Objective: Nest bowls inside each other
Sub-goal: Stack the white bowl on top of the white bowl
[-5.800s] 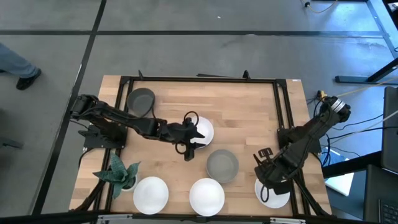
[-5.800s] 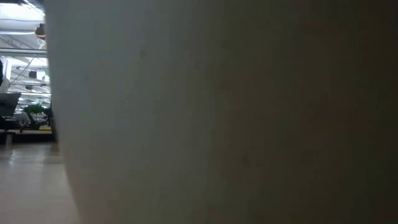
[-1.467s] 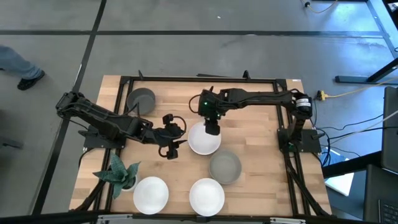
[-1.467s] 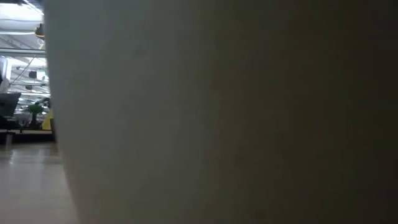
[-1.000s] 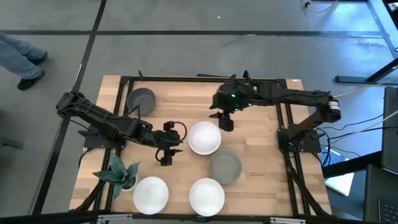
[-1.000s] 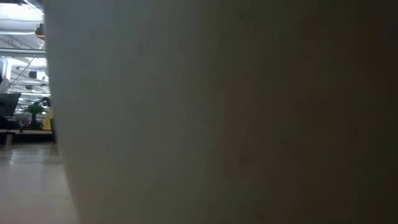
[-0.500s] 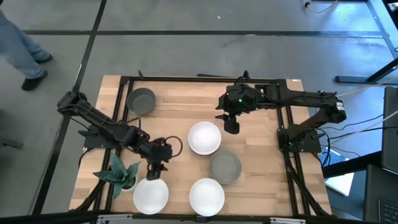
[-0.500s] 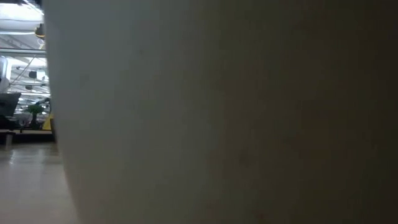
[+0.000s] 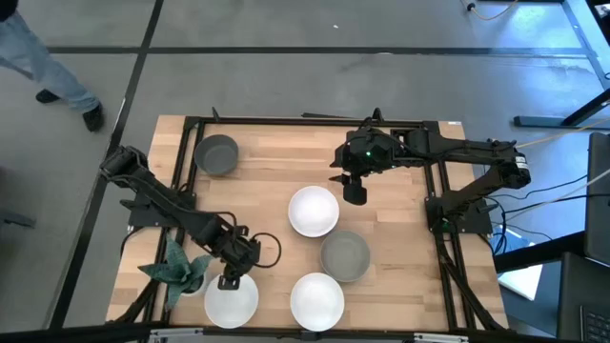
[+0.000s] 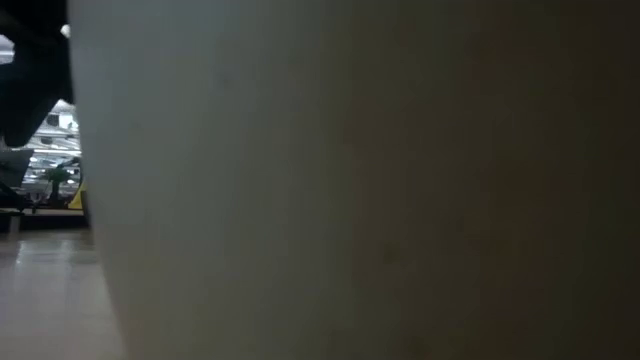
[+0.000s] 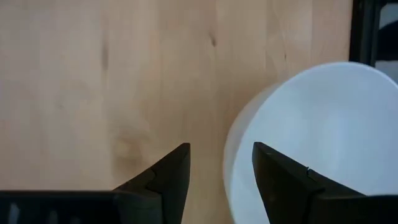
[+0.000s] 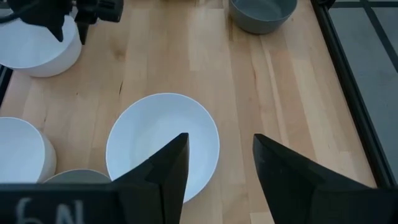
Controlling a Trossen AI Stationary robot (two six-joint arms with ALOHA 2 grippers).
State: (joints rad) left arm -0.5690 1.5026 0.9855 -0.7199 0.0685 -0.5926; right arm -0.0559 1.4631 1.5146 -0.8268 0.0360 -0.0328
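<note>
The left end effector (image 9: 229, 280) hangs with its two fingers parted to a moderate gap and nothing between them, poised over the far rim of the front-left white bowl (image 9: 231, 299); in the left wrist view one finger (image 11: 281, 180) lines up over that bowl's wall (image 11: 249, 155) and the other over bare wood, which suits a pinch across the rim. These bowls look rigid, smooth and thin-walled, probably light but slick and liable to chip, so a grip on the rim should be the surest hold. The right end effector (image 9: 354, 193), likewise open and empty, hovers just beyond the central white bowl (image 9: 314, 211). Other bowls lie apart on the surface (image 9: 267, 181): another white one (image 9: 317, 300), a grey one (image 9: 343, 255), and a second grey bowl (image 9: 216, 154) at the far-left corner.
</note>
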